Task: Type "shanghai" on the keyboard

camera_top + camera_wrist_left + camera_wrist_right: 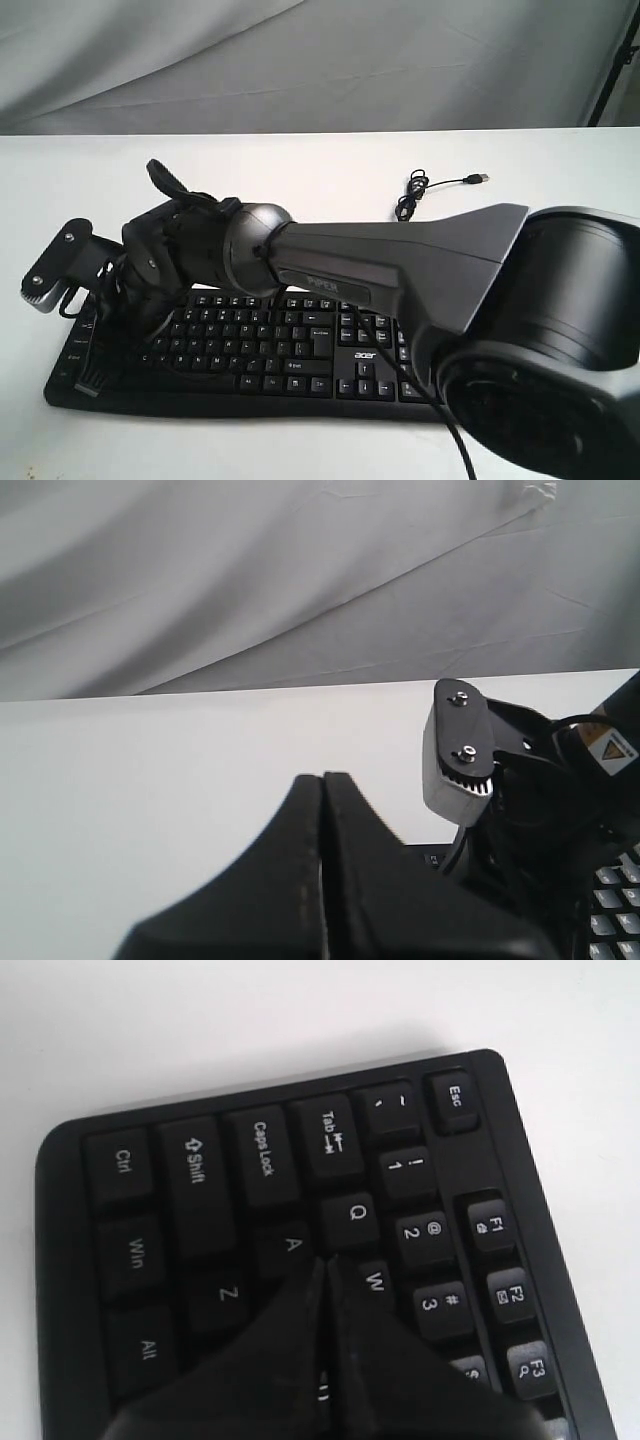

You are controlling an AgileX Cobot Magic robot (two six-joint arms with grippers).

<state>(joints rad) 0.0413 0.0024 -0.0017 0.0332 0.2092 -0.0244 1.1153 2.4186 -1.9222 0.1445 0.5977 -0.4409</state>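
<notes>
The black keyboard with the white acer logo lies along the near edge of the white table. My right arm reaches across it to its left end. In the right wrist view my right gripper is shut with nothing in it. Its tips point down at the keyboard, where the A, Q and W keys meet, and the key under them is hidden. My left gripper is also shut and empty, held over bare table. A few keys of the keyboard show at that view's edge.
The keyboard's thin black USB cable lies coiled on the table behind it. The right arm's grey wrist camera juts out past the keyboard's left end. A grey cloth backdrop hangs behind the white table.
</notes>
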